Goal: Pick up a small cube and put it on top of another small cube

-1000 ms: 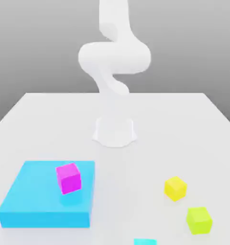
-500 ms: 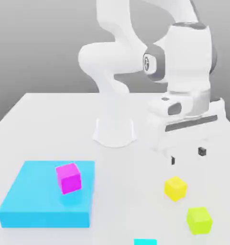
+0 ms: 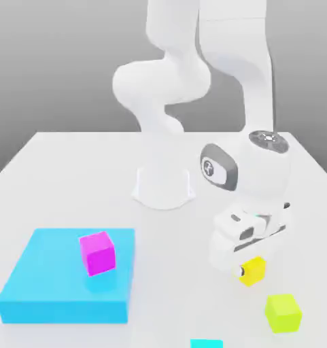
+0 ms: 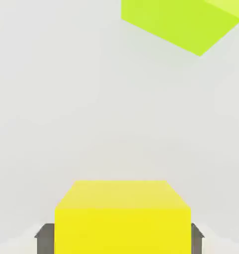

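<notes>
"What sits at the exterior view's lower left?"
"A flat blue block (image 3: 67, 268) on the desk (image 3: 173, 258), a magenta cube (image 3: 98, 253) on top."
"And the arm (image 3: 244, 68)?"
"It arches from the upper centre over to the right, its hand pointing down, slightly tilted. The fingers (image 3: 251, 272) grip the yellow cube (image 3: 253, 271), lower right."
"Beyond that?"
"A lime cube (image 3: 283, 313), nearer the corner."

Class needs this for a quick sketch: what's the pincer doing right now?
Pincer: closed on the yellow cube, one finger against each side.
</notes>
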Action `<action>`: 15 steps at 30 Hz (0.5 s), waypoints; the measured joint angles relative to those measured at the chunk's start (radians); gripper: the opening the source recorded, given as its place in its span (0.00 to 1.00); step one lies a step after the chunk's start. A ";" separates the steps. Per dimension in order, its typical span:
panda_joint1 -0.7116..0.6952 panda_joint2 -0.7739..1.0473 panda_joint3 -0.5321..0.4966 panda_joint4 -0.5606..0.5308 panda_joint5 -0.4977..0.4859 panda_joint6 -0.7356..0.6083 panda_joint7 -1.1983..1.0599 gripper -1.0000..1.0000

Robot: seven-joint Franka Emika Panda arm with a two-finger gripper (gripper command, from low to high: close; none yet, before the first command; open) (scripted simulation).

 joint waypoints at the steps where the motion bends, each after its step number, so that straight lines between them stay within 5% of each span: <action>1: 0.006 0.011 -0.007 0.002 -0.004 0.009 0.003 0.00; 9: -0.060 -0.223 0.093 -0.039 0.138 -0.184 -0.100 0.00; 15: -0.067 -0.190 0.079 0.146 0.144 -0.339 -0.001 0.00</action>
